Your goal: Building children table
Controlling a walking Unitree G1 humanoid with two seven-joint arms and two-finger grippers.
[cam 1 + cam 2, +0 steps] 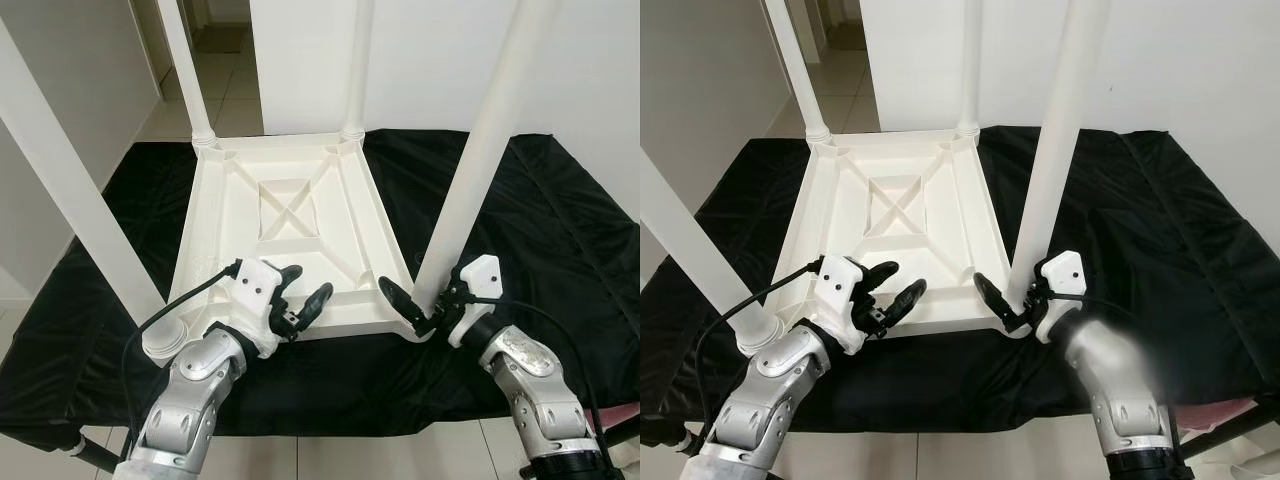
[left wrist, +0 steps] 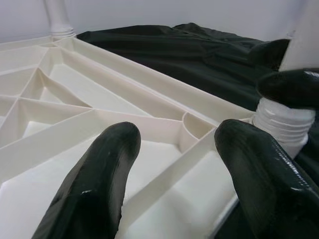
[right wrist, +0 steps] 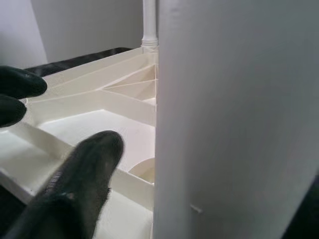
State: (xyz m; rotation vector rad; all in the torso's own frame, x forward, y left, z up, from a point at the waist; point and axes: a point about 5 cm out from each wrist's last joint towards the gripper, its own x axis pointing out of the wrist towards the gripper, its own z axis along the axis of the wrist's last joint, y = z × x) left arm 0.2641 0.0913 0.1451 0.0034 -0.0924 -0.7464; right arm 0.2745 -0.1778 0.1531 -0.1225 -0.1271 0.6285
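A white plastic children's table (image 1: pixel 195 230) lies upside down on a black cloth, ribbed underside up. All of its white legs stand upright in the corners. My right gripper (image 1: pixel 420 292) is open around the base of the near-right leg (image 1: pixel 470 170). One black finger (image 3: pixel 79 184) sits a little apart from that leg (image 3: pixel 234 119), and the other is hidden behind it. My left gripper (image 1: pixel 305 283) is open and holds nothing. It hovers just over the table's near edge, fingers (image 2: pixel 99 169) pointing across the ribs toward the leg's threaded base (image 2: pixel 281 124).
The black cloth (image 1: pixel 520 220) covers a low platform that ends just in front of me. The near-left leg (image 1: pixel 70 200) rises steeply beside my left arm. Far legs (image 1: pixel 190 70) stand near the white wall. A tiled doorway (image 1: pixel 225 60) opens at the back left.
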